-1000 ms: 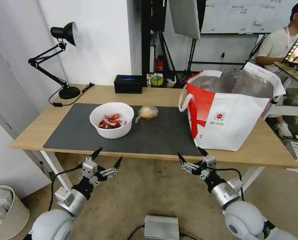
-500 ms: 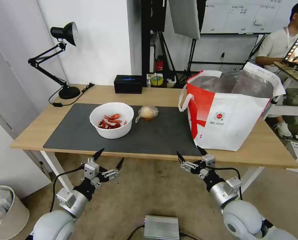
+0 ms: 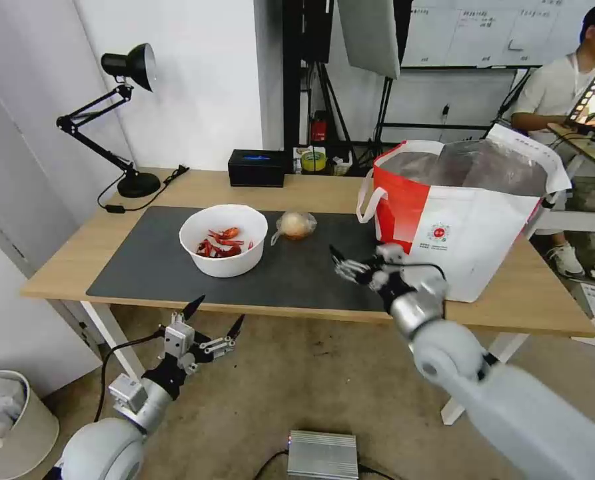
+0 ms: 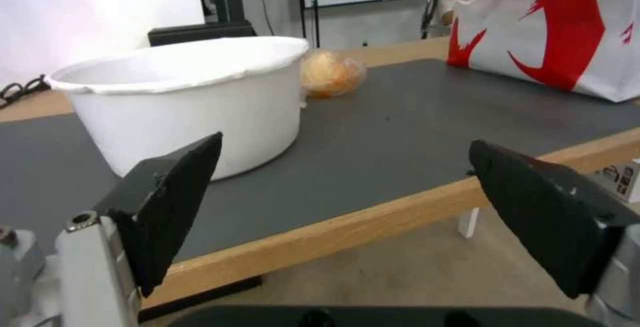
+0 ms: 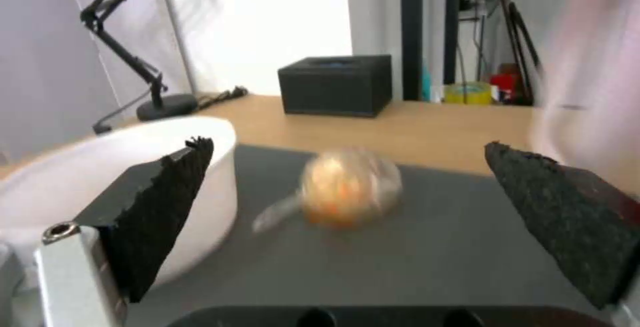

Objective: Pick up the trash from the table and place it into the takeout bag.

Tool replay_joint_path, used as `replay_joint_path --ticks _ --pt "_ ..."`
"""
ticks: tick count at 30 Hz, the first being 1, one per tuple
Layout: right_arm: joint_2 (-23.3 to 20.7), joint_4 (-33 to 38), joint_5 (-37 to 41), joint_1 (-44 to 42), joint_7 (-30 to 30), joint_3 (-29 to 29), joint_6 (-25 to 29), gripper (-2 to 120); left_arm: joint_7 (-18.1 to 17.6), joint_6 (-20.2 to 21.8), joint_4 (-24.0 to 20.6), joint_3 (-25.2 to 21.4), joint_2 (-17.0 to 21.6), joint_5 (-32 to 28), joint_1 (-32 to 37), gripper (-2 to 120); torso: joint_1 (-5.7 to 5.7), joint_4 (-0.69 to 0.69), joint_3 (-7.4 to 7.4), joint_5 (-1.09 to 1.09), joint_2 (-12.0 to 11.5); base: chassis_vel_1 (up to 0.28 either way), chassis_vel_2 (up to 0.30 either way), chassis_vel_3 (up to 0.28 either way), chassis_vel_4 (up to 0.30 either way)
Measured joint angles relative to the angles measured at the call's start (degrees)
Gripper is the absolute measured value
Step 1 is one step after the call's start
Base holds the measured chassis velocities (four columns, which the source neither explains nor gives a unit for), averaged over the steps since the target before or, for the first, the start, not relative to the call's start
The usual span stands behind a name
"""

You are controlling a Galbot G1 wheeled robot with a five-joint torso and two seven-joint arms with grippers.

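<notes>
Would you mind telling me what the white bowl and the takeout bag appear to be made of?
The white bowl looks like thin matte plastic or foam, with its rim slightly wavy. The takeout bag seems to be coated woven or laminated fabric, with a creased silver foil lining visible inside.

Bright, even indoor light fills the room, and shadows on the desk (image 3: 310,193) stay soft and faint. The head view bows straight lines toward its edges, and the right claw (image 3: 358,264) is smeared by motion blur there. In the right wrist view the tan ball (image 5: 350,187) and takeout bag (image 5: 593,92) are blurred
</notes>
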Motion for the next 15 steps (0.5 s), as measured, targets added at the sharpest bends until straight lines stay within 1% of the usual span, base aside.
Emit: replay_joint_path --ticks 1,2,4,5,6,9,10,12,13,15 --pt "1.6 -2.7 0.9 3.6 0.4 -1.8 -0.4 100 -0.1 0.0 0.2 0.0 -0.1 0.0 0.0 100 0.0 0.01 0.0 0.0 0.0 0.0 0.0 0.0 0.0" --pt "1.6 -2.7 0.9 3.6 0.4 -1.8 -0.4 100 -0.1 0.0 0.2 0.0 -0.1 0.0 0.0 100 0.0 0.01 0.0 0.0 0.0 0.0 0.0 0.0 0.0" --pt "4.7 -7.2 2.5 9.3 1.9 -4.6 -2.1 100 -0.1 0.1 0.5 0.1 -0.1 0.0 0.0 100 0.01 0.01 0.0 -0.02 0.0 0.0 0.0 0.0 0.0" --pt "5.7 -8.5 3.2 11.0 2.8 -5.4 -3.1 100 -0.1 0.1 0.6 0.1 -0.1 -0.1 -0.1 100 0.0 0.01 0.0 0.0 0.0 0.0 0.0 0.0 0.0" --pt "5.7 -8.5 3.2 11.0 2.8 -5.4 -3.1 100 -0.1 0.1 0.6 0.1 -0.1 -0.1 -0.1 100 0.0 0.01 0.0 0.0 0.0 0.0 0.0 0.0 0.0" --pt "10.1 -14.7 4.6 17.4 5.2 -8.6 -7.1 100 -0.2 0.1 1.4 0.1 -0.1 -0.2 -0.2 100 0.01 0.0 0.0 -0.01 0.0 0.0 0.0 0.0 0.0" --pt "10.1 -14.7 4.6 17.4 5.2 -8.6 -7.1 100 -0.2 0.1 1.4 0.1 -0.1 -0.2 -0.2 100 0.01 0.0 0.0 -0.01 0.0 0.0 0.0 0.0 0.0" --pt "13.2 -18.9 5.3 20.8 7.0 -9.9 -9.5 100 -0.2 0.1 1.7 0.1 -0.3 -0.2 -0.3 100 0.0 0.01 0.0 -0.01 0.0 0.0 0.0 0.0 0.0" --pt "13.2 -18.9 5.3 20.8 7.0 -9.9 -9.5 100 -0.2 0.1 1.7 0.1 -0.3 -0.2 -0.3 100 0.0 0.01 0.0 -0.01 0.0 0.0 0.0 0.0 0.0" --pt "16.2 -23.3 5.9 23.5 8.3 -10.4 -11.4 100 -0.2 0.1 2.0 0.3 -0.5 -0.2 -0.4 100 0.0 0.01 -0.01 -0.01 0.0 0.0 0.0 0.0 0.0"
